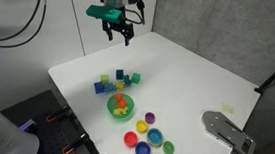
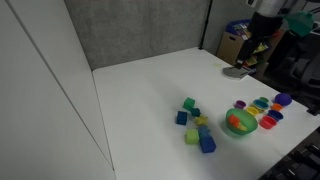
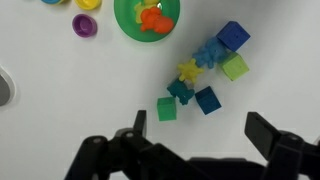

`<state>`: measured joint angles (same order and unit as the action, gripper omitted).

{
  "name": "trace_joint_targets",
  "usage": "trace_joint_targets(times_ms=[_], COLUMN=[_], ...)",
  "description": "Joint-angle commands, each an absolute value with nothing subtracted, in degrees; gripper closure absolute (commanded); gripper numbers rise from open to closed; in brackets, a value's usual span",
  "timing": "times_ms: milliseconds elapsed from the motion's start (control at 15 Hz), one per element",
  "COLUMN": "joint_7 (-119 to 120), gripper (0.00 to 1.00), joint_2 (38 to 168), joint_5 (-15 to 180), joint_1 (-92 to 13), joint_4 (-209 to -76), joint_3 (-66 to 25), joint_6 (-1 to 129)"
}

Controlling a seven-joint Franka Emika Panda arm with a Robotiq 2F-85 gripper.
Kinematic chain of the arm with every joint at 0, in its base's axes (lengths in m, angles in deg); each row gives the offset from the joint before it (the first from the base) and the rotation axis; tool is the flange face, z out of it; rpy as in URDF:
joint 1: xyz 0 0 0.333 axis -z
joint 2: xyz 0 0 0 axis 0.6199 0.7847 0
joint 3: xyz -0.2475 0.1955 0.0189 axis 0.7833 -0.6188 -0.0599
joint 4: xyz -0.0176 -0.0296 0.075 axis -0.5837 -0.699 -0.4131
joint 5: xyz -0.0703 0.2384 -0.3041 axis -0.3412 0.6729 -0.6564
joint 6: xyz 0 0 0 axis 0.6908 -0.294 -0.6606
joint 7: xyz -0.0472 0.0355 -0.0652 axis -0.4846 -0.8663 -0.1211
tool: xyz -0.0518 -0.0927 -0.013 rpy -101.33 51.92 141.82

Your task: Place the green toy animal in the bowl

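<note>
The end effector (image 3: 197,138) hangs high over the white counter (image 1: 198,72) with its fingers spread and nothing between them. In the wrist view the green block (image 3: 167,108) lies on the counter just ahead of the open jaws and off toward one finger. It looks squarish, so no long axis can be told. A teal piece (image 3: 182,90) and a blue block (image 3: 208,100) crowd it, leaving little finger room. The bowl (image 3: 125,25) lies farther ahead along much the same line.
</note>
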<state>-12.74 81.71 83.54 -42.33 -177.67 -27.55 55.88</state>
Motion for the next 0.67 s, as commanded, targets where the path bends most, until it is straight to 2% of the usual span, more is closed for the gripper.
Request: trace_joint_targets(times_ms=[0,600], joint_7=[-14.6,-15.5], gripper=[0.00,0.00], joint_2=[84.9,101.1], joint_5=[87.4,95.1], joint_1=[-42.3,-41.8], joint_4=[-176.2,-169.0], joint_3=[-27.3,-28.9], joint_6=[57.8,69.6])
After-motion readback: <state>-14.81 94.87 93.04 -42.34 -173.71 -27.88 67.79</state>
